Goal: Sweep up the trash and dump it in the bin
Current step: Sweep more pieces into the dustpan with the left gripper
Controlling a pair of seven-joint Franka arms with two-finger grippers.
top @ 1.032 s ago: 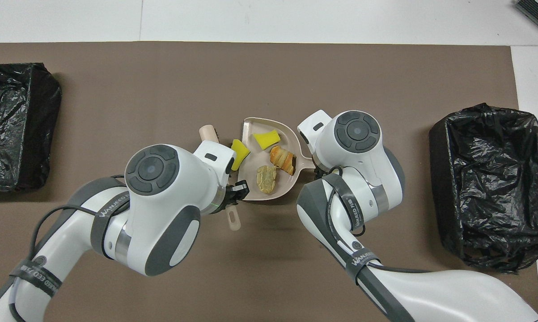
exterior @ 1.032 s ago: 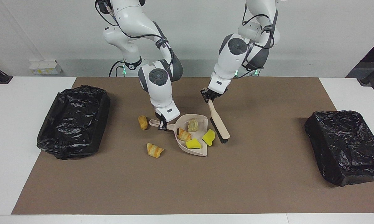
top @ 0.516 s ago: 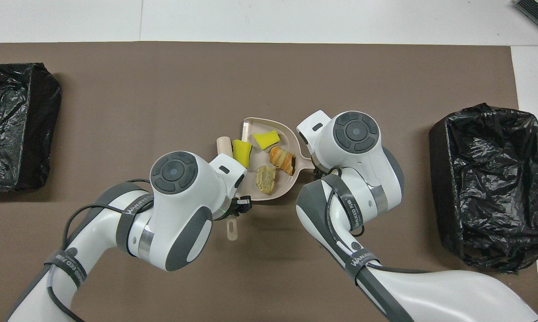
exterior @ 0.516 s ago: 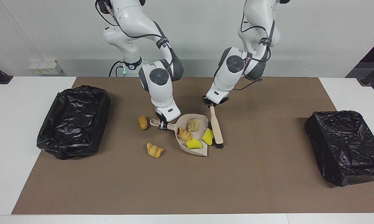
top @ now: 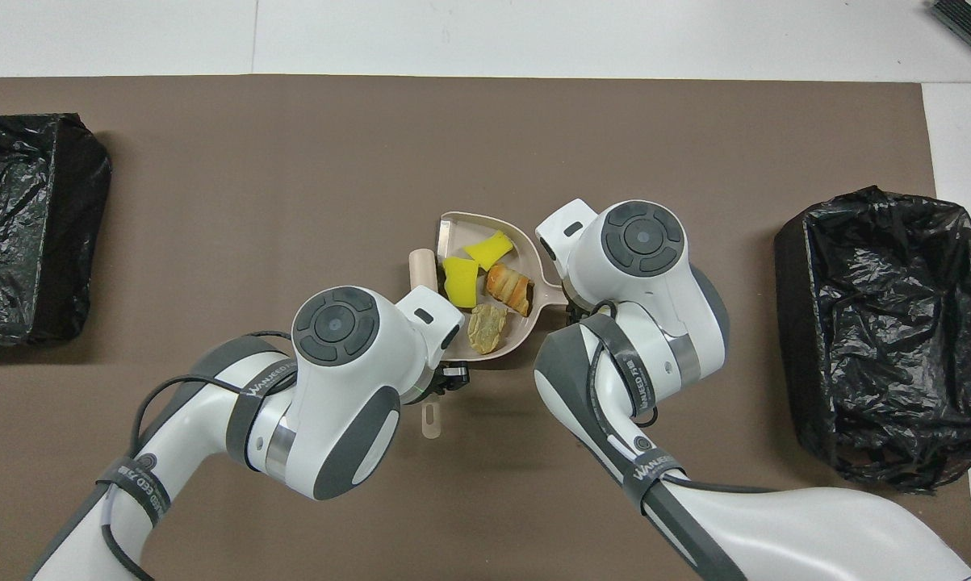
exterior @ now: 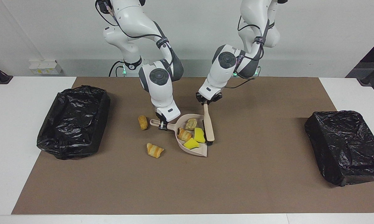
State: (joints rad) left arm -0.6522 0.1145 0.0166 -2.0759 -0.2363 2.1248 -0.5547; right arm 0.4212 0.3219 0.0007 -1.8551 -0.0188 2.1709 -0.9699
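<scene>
Gripping brush (exterior: 209, 126), left pincer (exterior: 208, 100) beside dustpan (exterior: 202, 151) rim, mat (exterior: 267, 174) open

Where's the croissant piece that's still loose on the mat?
In the facing view, the croissant piece lies on the brown mat, beside the dustpan, toward the right arm's end.
</scene>
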